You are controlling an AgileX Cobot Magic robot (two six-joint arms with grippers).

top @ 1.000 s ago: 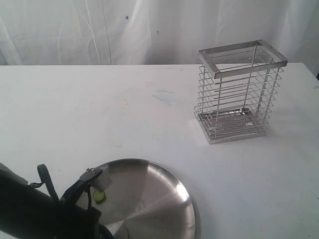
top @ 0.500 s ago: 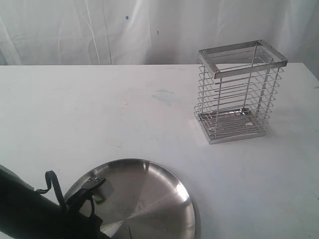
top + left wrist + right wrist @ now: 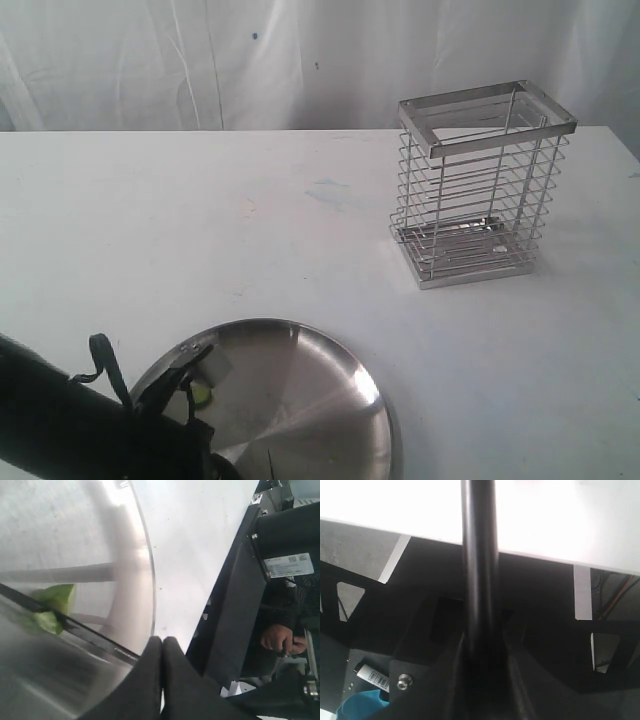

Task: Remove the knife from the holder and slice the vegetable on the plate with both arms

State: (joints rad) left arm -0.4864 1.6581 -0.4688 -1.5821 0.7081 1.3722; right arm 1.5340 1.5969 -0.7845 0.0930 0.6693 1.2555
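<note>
**Slicing position: blade on the vegetable**

The holder [image 3: 485, 185] stands empty, well apart from the plate [image 3: 340, 400]. The right gripper [image 3: 480, 645] is clamped on a black shaft, apparently the handle of the knife [image 3: 85, 631]. The blade is over the plate for cutting. In the left wrist view the blade lies across the vegetable [image 3: 54, 605], near the plate's rim. The left gripper [image 3: 162, 647] has its fingers pressed together on nothing, just beside the blade, a position suited to steadying the work.
</note>
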